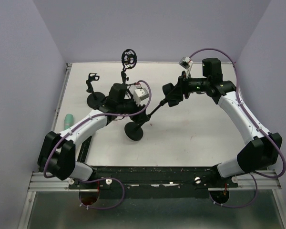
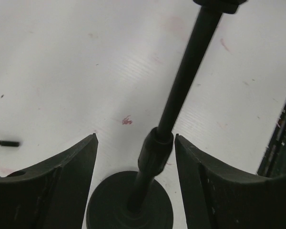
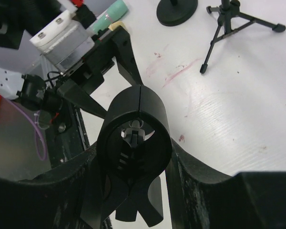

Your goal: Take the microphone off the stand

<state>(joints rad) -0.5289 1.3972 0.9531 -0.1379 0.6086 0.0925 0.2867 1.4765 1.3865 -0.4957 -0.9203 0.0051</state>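
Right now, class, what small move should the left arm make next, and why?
Probably close the left fingers on the stand pole: they sit open either side of it, not touching, while the right fingers clamp the microphone clip, so the pole looks unbraced.

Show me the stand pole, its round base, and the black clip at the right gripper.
stand pole (image 2: 190,62), left wrist view, upper shaft.
round base (image 2: 109,205), left wrist view, top face left of pole.
black clip (image 3: 152,109), right wrist view, barrel's upper wall.

Left claw (image 2: 135,143) spread open, right claw (image 3: 133,155) clamped, both arms extended
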